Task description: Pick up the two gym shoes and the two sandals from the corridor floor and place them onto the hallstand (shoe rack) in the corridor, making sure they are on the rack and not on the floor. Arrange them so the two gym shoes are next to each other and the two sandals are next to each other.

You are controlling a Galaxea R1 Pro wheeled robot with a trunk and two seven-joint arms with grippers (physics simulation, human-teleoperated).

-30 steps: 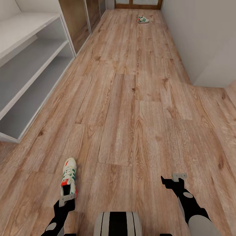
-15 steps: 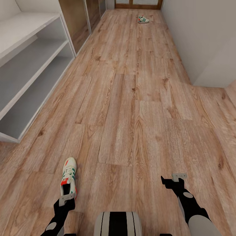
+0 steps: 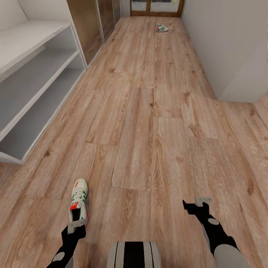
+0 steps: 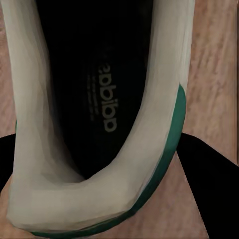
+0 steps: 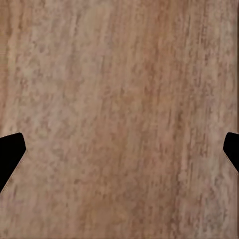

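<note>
Gym shoe [image 3: 79, 201] has begun to rise with the left gripper; the head camera has tilted.

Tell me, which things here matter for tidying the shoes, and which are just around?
Part of the job:
near gym shoe, by the left gripper
far gym shoe
hallstand
corridor floor

Just around:
wooden cabinet doors
white wall

Near gym shoe [image 3: 78, 202] — white, green side stripes, red-orange tongue and heel, black inside with pale lettering, far gym shoe [image 3: 161, 28] in like colours, corridor floor [image 3: 149, 123] — light brown grained planks, hallstand [image 3: 29, 74] white-grey, left tool [image 3: 74, 227] black, grey-tipped.
</note>
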